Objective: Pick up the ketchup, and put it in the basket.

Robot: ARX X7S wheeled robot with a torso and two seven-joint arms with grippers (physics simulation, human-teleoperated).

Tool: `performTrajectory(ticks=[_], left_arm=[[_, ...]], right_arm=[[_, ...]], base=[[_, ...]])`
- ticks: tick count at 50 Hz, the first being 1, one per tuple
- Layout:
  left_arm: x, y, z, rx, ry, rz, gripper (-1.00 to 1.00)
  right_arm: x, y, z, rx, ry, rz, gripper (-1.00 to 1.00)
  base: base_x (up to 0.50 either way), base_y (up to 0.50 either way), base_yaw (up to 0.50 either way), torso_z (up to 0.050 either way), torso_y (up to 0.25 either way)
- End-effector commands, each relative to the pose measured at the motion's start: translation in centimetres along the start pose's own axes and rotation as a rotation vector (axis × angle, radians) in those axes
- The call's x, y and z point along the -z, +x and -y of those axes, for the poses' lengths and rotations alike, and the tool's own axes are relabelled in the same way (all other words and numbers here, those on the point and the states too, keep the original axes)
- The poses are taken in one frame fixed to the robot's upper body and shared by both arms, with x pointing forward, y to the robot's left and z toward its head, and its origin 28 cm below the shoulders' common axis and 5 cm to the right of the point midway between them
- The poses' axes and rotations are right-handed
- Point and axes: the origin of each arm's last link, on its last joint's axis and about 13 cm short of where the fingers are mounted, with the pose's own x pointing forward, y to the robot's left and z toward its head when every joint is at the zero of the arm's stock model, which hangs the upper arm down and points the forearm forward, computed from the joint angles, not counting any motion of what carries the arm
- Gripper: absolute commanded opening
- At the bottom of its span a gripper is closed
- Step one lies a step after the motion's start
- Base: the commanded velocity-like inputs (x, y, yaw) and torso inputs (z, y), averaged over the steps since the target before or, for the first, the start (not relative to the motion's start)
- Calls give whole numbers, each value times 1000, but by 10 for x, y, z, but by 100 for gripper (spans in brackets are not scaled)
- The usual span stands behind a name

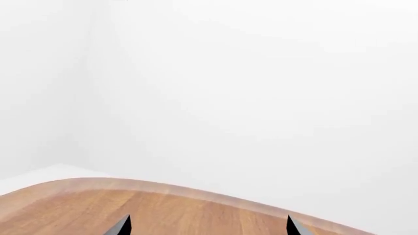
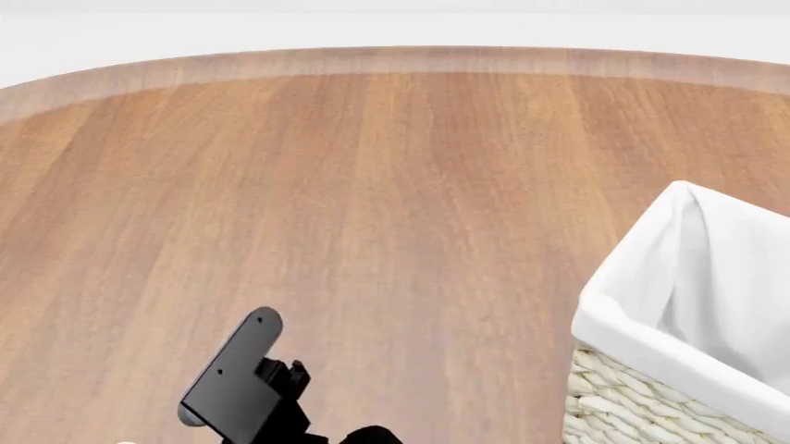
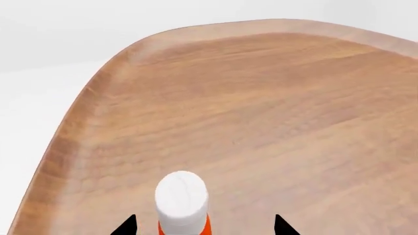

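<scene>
Your table [image 2: 370, 203] is a wood-grain top with a paler rounded edge; behind it only plain white wall and floor. The basket [image 2: 642, 388], white liner folded over its rim, sits at the table's near right edge. Your right gripper [image 3: 203, 227] is spread wide, tips short of the ketchup [image 3: 182, 200], which stands upright, white cap up, ahead of them, not pinched. Your left gripper [image 1: 209, 227] is open too, nothing between its tips, facing the table's far edge and the wall.
</scene>
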Motion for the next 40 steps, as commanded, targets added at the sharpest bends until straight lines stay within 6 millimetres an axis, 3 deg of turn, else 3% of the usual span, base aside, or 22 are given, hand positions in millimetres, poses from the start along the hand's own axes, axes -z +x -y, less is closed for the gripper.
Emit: performTrajectory(ticks=[1, 40], left_arm=[[-3, -1, -2, -9, -4, 10, 100], [0, -2, 0, -4, -9, -2, 100]], right_arm=[[6, 11, 7, 13, 16, -29, 100], [5, 27, -3, -50, -12, -55, 100]], base=[[0, 0, 0, 0, 0], [0, 0, 0, 0, 0]])
